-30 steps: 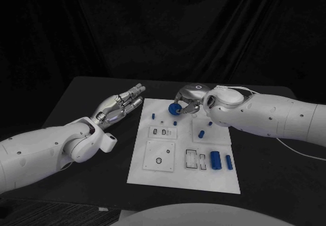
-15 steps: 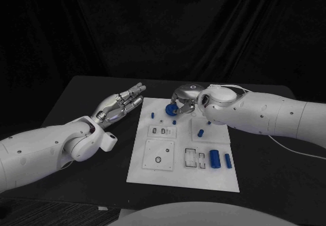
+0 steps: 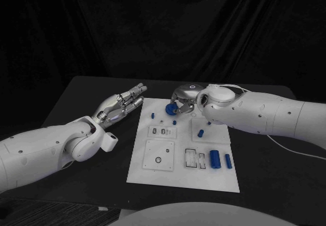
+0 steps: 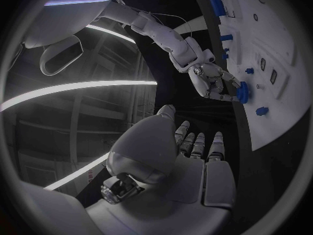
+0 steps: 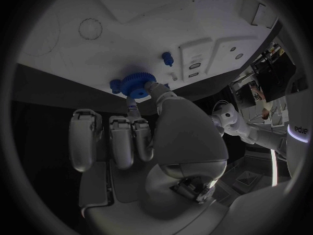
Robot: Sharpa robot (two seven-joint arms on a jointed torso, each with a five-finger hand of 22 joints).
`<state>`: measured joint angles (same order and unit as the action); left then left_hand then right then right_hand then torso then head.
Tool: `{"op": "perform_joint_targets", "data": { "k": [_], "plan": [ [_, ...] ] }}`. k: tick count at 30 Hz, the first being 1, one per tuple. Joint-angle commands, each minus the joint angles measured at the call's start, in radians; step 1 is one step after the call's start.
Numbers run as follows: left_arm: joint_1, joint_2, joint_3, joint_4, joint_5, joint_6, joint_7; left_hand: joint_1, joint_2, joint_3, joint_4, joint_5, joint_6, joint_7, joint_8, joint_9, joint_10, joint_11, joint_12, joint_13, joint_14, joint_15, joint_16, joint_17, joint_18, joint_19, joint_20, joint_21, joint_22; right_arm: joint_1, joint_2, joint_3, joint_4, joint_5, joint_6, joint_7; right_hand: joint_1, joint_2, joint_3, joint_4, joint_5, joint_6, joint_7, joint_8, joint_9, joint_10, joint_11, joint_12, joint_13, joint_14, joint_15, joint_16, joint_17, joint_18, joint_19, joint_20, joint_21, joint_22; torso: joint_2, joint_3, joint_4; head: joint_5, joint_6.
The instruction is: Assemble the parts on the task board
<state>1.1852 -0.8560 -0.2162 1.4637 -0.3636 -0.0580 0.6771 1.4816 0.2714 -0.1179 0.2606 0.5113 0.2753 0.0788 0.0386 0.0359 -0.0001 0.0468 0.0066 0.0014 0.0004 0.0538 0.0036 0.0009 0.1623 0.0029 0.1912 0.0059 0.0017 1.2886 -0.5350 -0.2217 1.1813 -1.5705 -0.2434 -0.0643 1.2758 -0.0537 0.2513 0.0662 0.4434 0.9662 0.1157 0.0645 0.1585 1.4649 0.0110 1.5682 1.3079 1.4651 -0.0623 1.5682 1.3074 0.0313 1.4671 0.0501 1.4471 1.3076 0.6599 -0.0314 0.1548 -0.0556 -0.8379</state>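
The white task board (image 3: 183, 174) lies in the middle of the black table. My right hand (image 3: 183, 100) hovers over the board's far end and pinches a blue gear (image 3: 172, 109) between its fingertips. In the right wrist view the gear (image 5: 137, 83) sits at the fingertips of that hand (image 5: 150, 136), just above the board (image 5: 130, 26). My left hand (image 3: 122, 106) is open, fingers stretched flat, beside the board's far left corner. The left wrist view shows this hand (image 4: 189, 156) empty, with the right hand (image 4: 212, 81) and gear (image 4: 242, 91) beyond it.
Small blue pegs stand on the board: one (image 3: 153, 114) near the gear, another (image 3: 175, 123) just nearer, a third (image 3: 201, 133) mid-board. Two blue cylinders (image 3: 215, 159) lie at the near right. Rectangular slots (image 3: 192, 159) and a round-holed plate (image 3: 159, 155) sit beside them.
My right hand with the gear has shifted slightly left and toward the far end of the board. The left hand has stayed put.
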Motion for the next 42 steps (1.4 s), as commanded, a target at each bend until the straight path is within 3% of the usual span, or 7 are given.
{"op": "perform_joint_targets", "data": {
  "k": [1, 9, 19, 29, 32, 38, 42],
  "plan": [
    [-0.001, 0.003, 0.001, 0.0, 0.0, 0.016, 0.026, 0.004, 0.001, 0.006, 0.0, 0.005, 0.002, 0.004, 0.006, 0.002, 0.0, 0.008, -0.007, -0.001, 0.0, 0.007, -0.004, -0.001, 0.019, -0.003, 0.007, -0.006, -0.002, -0.005, 0.001, -0.002, -0.004, -0.001, 0.021, -0.04, 0.004, -0.003, 0.008, 0.0, 0.004, -0.003, -0.022, -0.004, 0.079, 0.106, 0.0, 0.003, 0.263, 0.106, 0.008, 0.003, 0.263, 0.001, 0.022, 0.009, 0.003, 0.22, 0.0, -0.0001, 0.0, 0.0, -0.003],
    [-0.001, 0.004, 0.001, -0.001, 0.0, 0.021, 0.023, 0.004, 0.001, 0.007, 0.0, 0.005, 0.003, 0.006, 0.006, 0.002, 0.0, 0.01, -0.007, -0.001, 0.0, 0.008, -0.004, -0.001, 0.019, -0.003, 0.008, -0.006, -0.002, -0.006, 0.004, -0.002, -0.003, -0.001, 0.03, -0.05, -0.004, -0.011, 0.024, -0.001, -0.011, -0.099, -0.019, -0.004, 0.053, 0.106, 0.0, 0.003, 0.263, 0.106, 0.014, 0.003, 0.263, 0.004, 0.015, 0.014, -0.008, 0.217, 0.0, -0.0001, -0.0008, 0.002, -0.007],
    [-0.001, 0.004, 0.001, -0.001, 0.0, 0.023, 0.02, 0.004, 0.001, 0.009, 0.0, 0.005, 0.003, 0.007, 0.006, 0.002, 0.0, 0.011, -0.007, -0.001, 0.0, 0.009, -0.004, -0.001, 0.019, -0.003, 0.008, -0.006, -0.002, -0.008, -0.001, -0.002, 0.0, -0.001, 0.034, -0.05, -0.008, -0.012, 0.024, -0.004, -0.059, -0.149, -0.023, -0.004, 0.036, 0.106, -0.002, 0.003, 0.263, 0.106, 0.017, 0.003, 0.263, 0.0, 0.024, 0.016, 0.006, 0.222, 0.0, -0.0004, -0.0007, 0.003, -0.01],
    [-0.001, 0.006, 0.001, -0.004, 0.0, 0.025, 0.019, 0.003, 0.001, 0.01, -0.001, 0.005, 0.005, 0.008, 0.006, 0.002, 0.0, 0.013, -0.007, -0.001, 0.0, 0.009, -0.004, -0.001, 0.019, -0.003, 0.009, -0.006, -0.002, -0.009, -0.003, -0.002, 0.01, -0.001, 0.042, -0.044, -0.007, -0.009, 0.018, -0.011, -0.1, -0.236, -0.048, -0.004, 0.008, 0.106, -0.02, 0.003, 0.263, 0.106, 0.004, 0.003, 0.263, 0.007, 0.006, 0.008, -0.018, 0.213, 0.0, 0.0001, -0.0009, 0.003, -0.01],
    [-0.001, 0.007, 0.001, -0.004, 0.0, 0.025, 0.019, 0.003, 0.001, 0.01, -0.001, 0.005, 0.005, 0.008, 0.006, 0.002, 0.0, 0.013, -0.007, -0.001, 0.0, 0.009, -0.004, -0.001, 0.019, -0.003, 0.009, -0.006, -0.002, -0.009, -0.004, -0.002, 0.011, -0.001, 0.044, -0.044, -0.001, -0.004, 0.016, -0.017, -0.129, -0.241, -0.053, -0.001, 0.002, 0.106, -0.025, 0.003, 0.263, 0.106, 0.0, 0.003, 0.263, 0.002, 0.018, 0.003, -0.001, 0.22, 0.0, -0.0002, -0.0007, 0.002, -0.013],
    [-0.001, 0.006, 0.001, -0.005, 0.0, 0.025, 0.018, 0.003, 0.001, 0.01, -0.001, 0.005, 0.005, 0.008, 0.006, 0.002, 0.0, 0.013, -0.007, -0.001, 0.0, 0.009, -0.004, -0.001, 0.019, -0.003, 0.009, -0.006, -0.002, -0.01, -0.008, -0.002, 0.009, -0.001, 0.042, -0.046, -0.001, -0.003, 0.015, -0.018, -0.135, -0.229, -0.052, 0.002, 0.004, 0.106, -0.026, 0.003, 0.263, 0.106, -0.001, 0.003, 0.263, 0.002, 0.018, 0.002, -0.001, 0.22, -0.001, -0.0004, -0.001, 0.003, -0.015],
    [-0.001, 0.0, 0.001, -0.002, 0.0, 0.023, 0.017, 0.003, 0.001, 0.012, -0.001, 0.005, 0.006, 0.01, 0.007, 0.002, 0.0, 0.015, -0.007, -0.001, 0.0, 0.01, -0.004, -0.001, 0.019, -0.003, 0.01, -0.006, -0.002, -0.009, -0.024, -0.002, 0.011, -0.001, -0.022, -0.035, -0.004, -0.002, 0.008, -0.016, -0.141, -0.205, -0.046, 0.011, 0.004, 0.106, -0.023, 0.003, 0.263, 0.106, 0.0, 0.003, 0.263, -0.001, 0.027, 0.001, 0.012, 0.224, -0.005, -0.0016, -0.0052, 0.009, -0.011]
  ]
}}
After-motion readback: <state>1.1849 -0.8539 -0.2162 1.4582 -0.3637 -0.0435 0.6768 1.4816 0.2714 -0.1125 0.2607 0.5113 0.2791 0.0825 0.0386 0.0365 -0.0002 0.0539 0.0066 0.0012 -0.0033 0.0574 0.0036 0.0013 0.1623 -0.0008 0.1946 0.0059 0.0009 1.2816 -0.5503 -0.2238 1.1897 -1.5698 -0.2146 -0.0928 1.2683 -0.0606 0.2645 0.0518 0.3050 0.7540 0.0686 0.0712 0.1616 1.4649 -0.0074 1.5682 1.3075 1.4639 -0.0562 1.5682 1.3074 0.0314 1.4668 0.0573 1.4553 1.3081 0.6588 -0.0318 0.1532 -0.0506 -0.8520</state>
